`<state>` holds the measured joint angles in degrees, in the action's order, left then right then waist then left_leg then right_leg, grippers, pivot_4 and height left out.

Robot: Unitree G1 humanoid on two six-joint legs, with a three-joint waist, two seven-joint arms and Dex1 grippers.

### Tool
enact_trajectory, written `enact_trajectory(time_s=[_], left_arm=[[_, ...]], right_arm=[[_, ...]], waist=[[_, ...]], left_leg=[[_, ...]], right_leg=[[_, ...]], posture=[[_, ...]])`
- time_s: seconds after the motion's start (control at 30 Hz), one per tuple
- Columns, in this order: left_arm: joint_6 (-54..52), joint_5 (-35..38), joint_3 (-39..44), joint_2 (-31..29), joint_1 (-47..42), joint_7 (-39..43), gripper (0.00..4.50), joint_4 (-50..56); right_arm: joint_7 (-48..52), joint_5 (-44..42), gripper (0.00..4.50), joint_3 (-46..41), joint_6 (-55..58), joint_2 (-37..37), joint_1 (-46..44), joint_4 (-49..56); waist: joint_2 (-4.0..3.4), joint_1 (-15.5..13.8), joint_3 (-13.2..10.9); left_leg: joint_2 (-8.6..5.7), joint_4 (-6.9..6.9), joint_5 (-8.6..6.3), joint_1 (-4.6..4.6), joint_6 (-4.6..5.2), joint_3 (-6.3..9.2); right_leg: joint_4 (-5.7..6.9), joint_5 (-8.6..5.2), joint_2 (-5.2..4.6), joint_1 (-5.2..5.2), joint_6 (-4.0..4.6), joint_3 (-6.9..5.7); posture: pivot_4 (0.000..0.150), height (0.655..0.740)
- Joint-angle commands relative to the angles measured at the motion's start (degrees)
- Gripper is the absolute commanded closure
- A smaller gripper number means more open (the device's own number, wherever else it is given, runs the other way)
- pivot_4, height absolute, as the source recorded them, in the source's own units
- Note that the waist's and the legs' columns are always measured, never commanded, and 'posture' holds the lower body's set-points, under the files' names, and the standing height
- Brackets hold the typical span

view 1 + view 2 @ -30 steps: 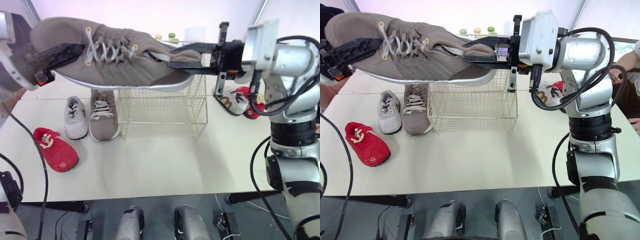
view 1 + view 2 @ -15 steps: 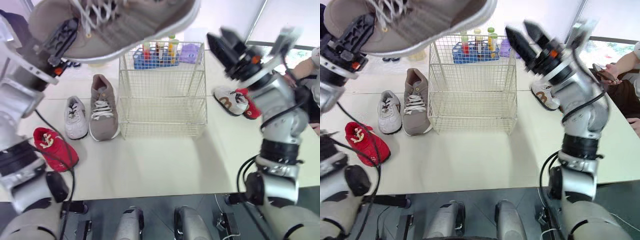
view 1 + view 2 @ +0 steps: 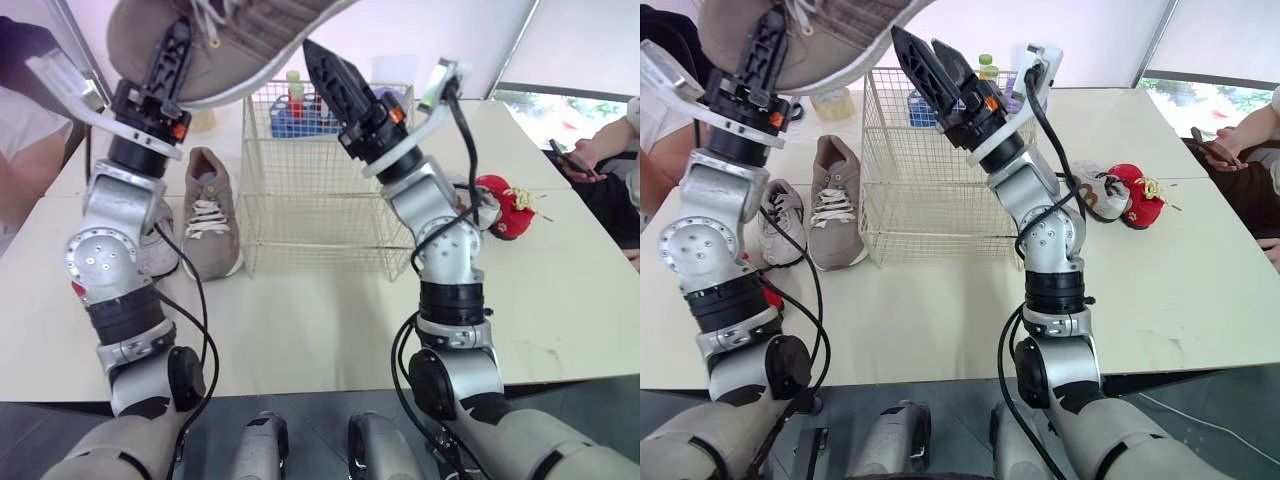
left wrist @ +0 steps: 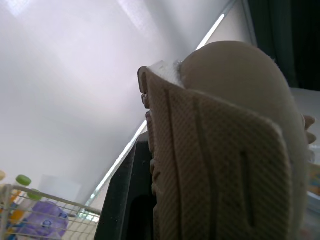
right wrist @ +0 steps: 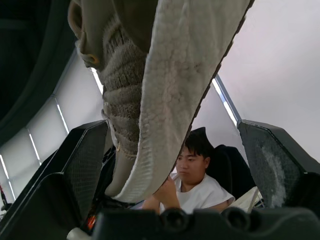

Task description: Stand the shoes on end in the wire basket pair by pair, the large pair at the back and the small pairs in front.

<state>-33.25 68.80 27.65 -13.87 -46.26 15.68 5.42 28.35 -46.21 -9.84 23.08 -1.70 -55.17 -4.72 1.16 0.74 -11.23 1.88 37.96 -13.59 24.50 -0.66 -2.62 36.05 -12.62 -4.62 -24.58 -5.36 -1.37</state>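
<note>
Head cameras first: my left gripper (image 3: 178,50) is raised high and clamped across the large taupe shoe (image 3: 240,35), which hangs tilted above the level of the wire basket (image 3: 330,215) rim. The right gripper (image 3: 916,38) points up just beneath that shoe's sole edge, its two fingers spread. On the pale table (image 3: 560,290) the second taupe shoe (image 3: 207,215) lies flat just left of the basket. A small white shoe (image 3: 160,250) beside it is half hidden by my left arm. Right of the basket sit a small red shoe (image 3: 505,195) and a white shoe with brown trim (image 3: 1095,190), touching each other. A blue rack of bottles (image 3: 290,110) stands behind the mesh. The left wrist camera adds the ribbed sole close up, with one black finger (image 4: 125,200) pressed along it and a corner of the basket beyond. The right wrist camera confirms the open gap: the fingers (image 5: 75,165) stand wide apart with the shoe's sole edge and laces hanging between them, touching neither as far as I can tell. Behind it sits a person in a white shirt (image 5: 192,175). At the table's far right another person (image 3: 600,150) holds a phone, beside a bright window.
</note>
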Motion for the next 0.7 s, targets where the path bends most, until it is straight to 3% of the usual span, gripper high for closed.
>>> enact_trajectory(time_s=[0.03, 0.27, 0.37, 0.5, 0.53, 0.63, 0.7], left_arm=[[1.2, -0.3, -1.8, 0.3, 0.7, -0.5, 3.79, 3.9], [0.9, 0.3, -3.6, 1.3, 3.8, -1.0, 3.79, 5.5], [1.3, 0.2, -4.0, 1.7, 4.7, -1.2, 3.79, 5.8], [1.4, -0.1, -4.5, 1.3, 5.5, -1.6, 3.79, 6.2], [1.4, -0.3, -4.7, 1.2, 5.6, -1.7, 3.79, 6.3], [1.6, -2.8, -6.2, 0.4, 6.7, -1.7, 3.79, 6.6], [0.9, -5.1, -7.2, -1.6, 7.1, -2.2, 2.79, 6.7]], right_arm=[[2.3, 0.2, 0.05, 0.0, -2.8, -0.8, -2.3, -0.9], [3.7, -1.6, 0.05, -0.6, -3.0, -1.7, -4.4, -2.6], [4.1, -2.2, 0.92, -1.2, -2.9, -2.0, -4.8, -3.1], [4.8, -2.4, 2.68, -1.3, -2.5, -1.6, -5.0, -2.7], [4.7, -2.5, 2.9, -1.4, -2.3, -1.3, -5.1, -2.5], [5.4, -1.7, 2.98, -1.3, -2.6, 0.1, -5.1, -2.3], [6.8, -0.2, 2.98, -1.7, -3.7, 2.8, -6.9, -4.1]], waist=[[0.0, 0.0, 0.0], [-0.01, 0.2, 0.0], [-0.01, 0.1, 0.0], [-0.01, 0.0, 0.0], [-0.01, 0.0, 0.0], [-0.01, 0.0, 0.0], [-0.01, 0.0, 0.0]], left_leg=[[0.01, -0.01, 0.0, -0.01, 0.0, 0.01], [0.03, -0.02, 0.0, -0.01, 0.0, 0.05], [0.03, -0.02, 0.0, -0.01, 0.0, 0.06], [0.03, -0.01, 0.0, 0.0, 0.0, 0.05], [0.03, -0.02, 0.0, 0.0, 0.0, 0.05], [0.03, -0.02, 0.0, 0.0, 0.0, 0.05], [0.03, -0.02, 0.0, 0.0, 0.0, 0.05]], right_leg=[[0.02, 0.0, 0.01, 0.0, 0.0, -0.01], [0.05, 0.0, 0.03, 0.0, 0.0, -0.07], [0.04, 0.0, 0.02, 0.0, 0.0, -0.07], [0.02, 0.0, 0.02, 0.0, 0.0, -0.07], [0.02, 0.0, 0.02, 0.0, 0.0, -0.07], [0.01, 0.0, 0.02, 0.0, 0.0, -0.07], [0.01, -0.01, 0.02, 0.0, 0.01, -0.07]], posture=[[0.15, 0.74], [0.15, 0.74], [0.15, 0.74], [0.15, 0.74], [0.15, 0.74], [0.15, 0.74], [0.15, 0.74]])
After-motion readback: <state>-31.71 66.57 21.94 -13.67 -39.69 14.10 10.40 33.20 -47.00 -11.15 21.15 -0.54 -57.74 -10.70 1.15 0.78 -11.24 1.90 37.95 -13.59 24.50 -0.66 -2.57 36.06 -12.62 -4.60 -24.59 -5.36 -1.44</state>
